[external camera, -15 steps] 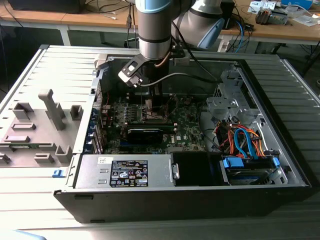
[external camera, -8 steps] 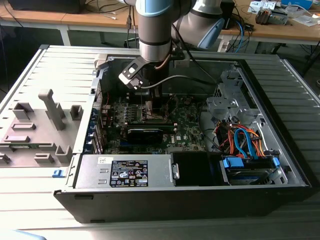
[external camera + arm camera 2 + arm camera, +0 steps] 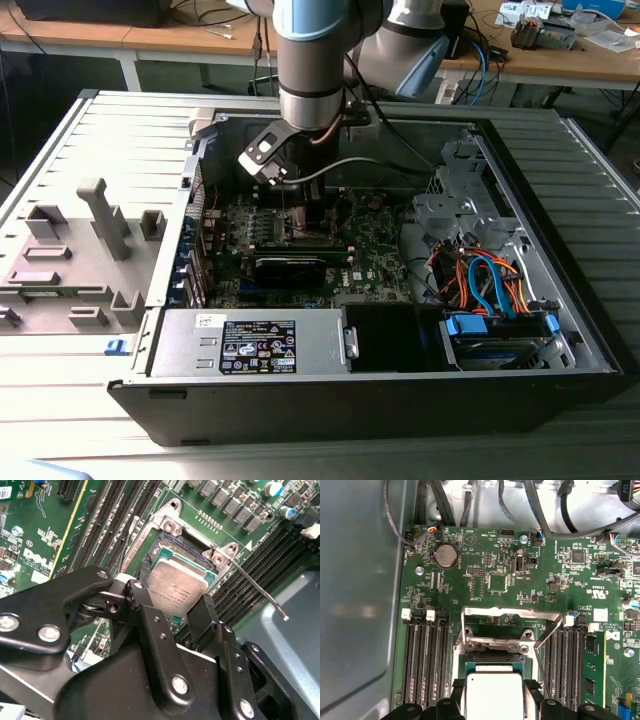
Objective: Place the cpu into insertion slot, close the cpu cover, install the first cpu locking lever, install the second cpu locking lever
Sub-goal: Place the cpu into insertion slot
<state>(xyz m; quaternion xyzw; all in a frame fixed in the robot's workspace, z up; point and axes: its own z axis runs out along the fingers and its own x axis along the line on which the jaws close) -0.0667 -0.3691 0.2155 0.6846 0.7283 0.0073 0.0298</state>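
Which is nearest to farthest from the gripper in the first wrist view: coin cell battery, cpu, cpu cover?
1. cpu, between the gripper's fingers.
2. cpu cover, standing open just past the cpu.
3. coin cell battery, near the board's cabled edge.

You have one arm (image 3: 315,50), carrying one claw (image 3: 493,687) with two fingers (image 3: 458,687). Count one cpu (image 3: 493,700), one insertion slot (image 3: 161,542), one cpu cover (image 3: 510,612) and two wire locking levers (image 3: 255,586). The one motherboard (image 3: 485,555) carries one coin battery (image 3: 445,556) and one green memory stick (image 3: 592,675) — all inside one computer case (image 3: 300,405). The black memory slots sit too close together to count.
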